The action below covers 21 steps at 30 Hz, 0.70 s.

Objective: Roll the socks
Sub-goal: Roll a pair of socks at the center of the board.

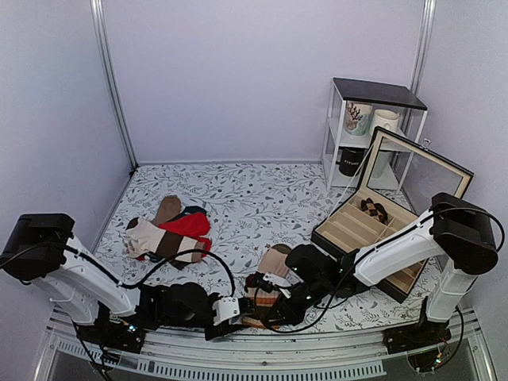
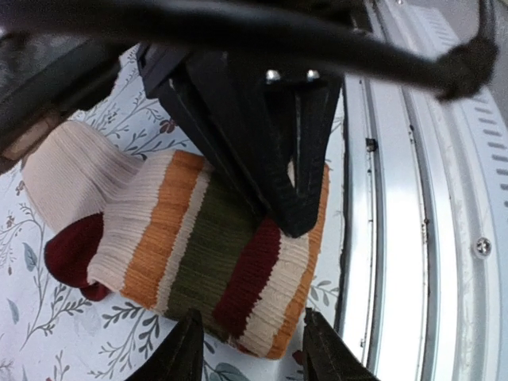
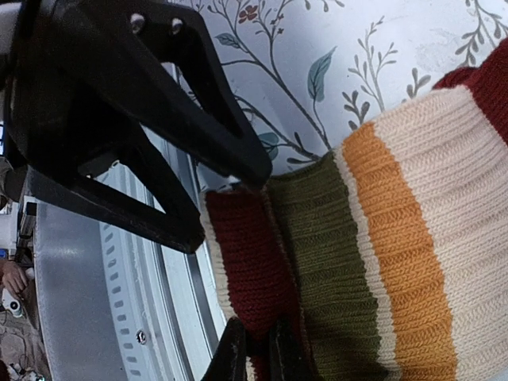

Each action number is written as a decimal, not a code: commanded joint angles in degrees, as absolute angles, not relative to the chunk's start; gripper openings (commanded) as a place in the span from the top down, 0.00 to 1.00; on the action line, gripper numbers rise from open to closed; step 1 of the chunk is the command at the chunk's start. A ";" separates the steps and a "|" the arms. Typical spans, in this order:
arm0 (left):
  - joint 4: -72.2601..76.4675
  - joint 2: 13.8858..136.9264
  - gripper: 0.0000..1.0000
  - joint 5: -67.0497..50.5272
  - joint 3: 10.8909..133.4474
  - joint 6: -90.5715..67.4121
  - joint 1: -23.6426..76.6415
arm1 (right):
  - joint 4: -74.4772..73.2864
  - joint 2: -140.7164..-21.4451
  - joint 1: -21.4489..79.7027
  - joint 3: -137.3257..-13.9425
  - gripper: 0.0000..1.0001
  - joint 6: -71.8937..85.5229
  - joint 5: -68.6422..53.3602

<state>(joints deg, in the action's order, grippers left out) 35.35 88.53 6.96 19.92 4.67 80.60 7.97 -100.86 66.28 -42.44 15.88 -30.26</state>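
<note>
The socks [image 1: 275, 263] lie near the table's front edge between both grippers, tan foot pointing away and striped leg toward the rail. In the left wrist view the striped leg [image 2: 208, 255] lies flat, with a maroon heel [image 2: 73, 254] at the left. My left gripper [image 2: 248, 351] is open, one finger on each side of the cuff end, not touching it. My right gripper [image 3: 255, 355] is shut on the dark red cuff stripe [image 3: 248, 266] and lifts it into a fold. In the top view the left gripper [image 1: 232, 308] and right gripper [image 1: 268, 300] almost meet.
A pile of other socks [image 1: 171, 234], with a bright red sock [image 1: 190, 225], lies at the back left. An open black compartment box [image 1: 373, 230] stands at the right, a white shelf with mugs [image 1: 369, 127] behind it. The metal rail [image 2: 397, 238] runs beside the cuff.
</note>
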 commanded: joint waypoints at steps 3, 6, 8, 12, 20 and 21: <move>39.27 92.34 0.57 7.39 21.99 5.53 81.90 | -2.39 -104.92 66.01 -40.98 0.95 16.68 -30.41; 39.17 93.60 0.61 6.92 22.45 5.50 81.87 | -2.46 -105.31 66.01 -41.08 0.95 17.10 -30.61; 39.18 94.24 0.66 6.60 22.57 5.30 81.90 | -2.41 -105.52 65.98 -41.09 0.95 17.18 -30.67; 38.93 95.41 0.89 6.00 22.98 4.65 81.90 | -2.24 -106.07 65.95 -41.34 0.95 17.23 -30.98; 37.47 95.35 1.00 4.89 22.16 0.28 81.89 | -1.65 -103.47 65.95 -41.92 0.71 17.16 -28.19; 36.83 94.84 1.00 5.01 21.82 -0.77 81.89 | -1.05 -101.95 65.92 -41.53 0.67 17.05 -26.55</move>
